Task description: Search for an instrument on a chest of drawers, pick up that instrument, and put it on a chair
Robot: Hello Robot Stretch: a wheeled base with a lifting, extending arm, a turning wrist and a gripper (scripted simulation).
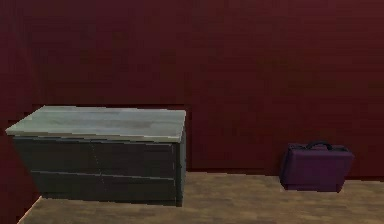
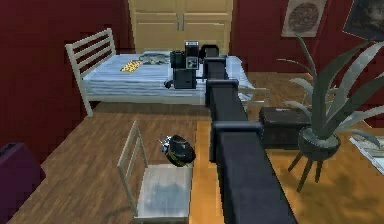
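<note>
Arm side view: gripper (image 2: 182, 72) beyond chair (image 2: 163, 190), at bed (image 2: 110, 78) edge; cannot tell if holding anything; bare floor (image 2: 90, 150) left of chair.

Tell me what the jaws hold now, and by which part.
Cannot tell: the jaws show against the bed and the things lying on it, so no hold can be made out.

Ahead, near dresser (image 1: 100, 158), sideways over bed (image 2: 150, 78)
</note>
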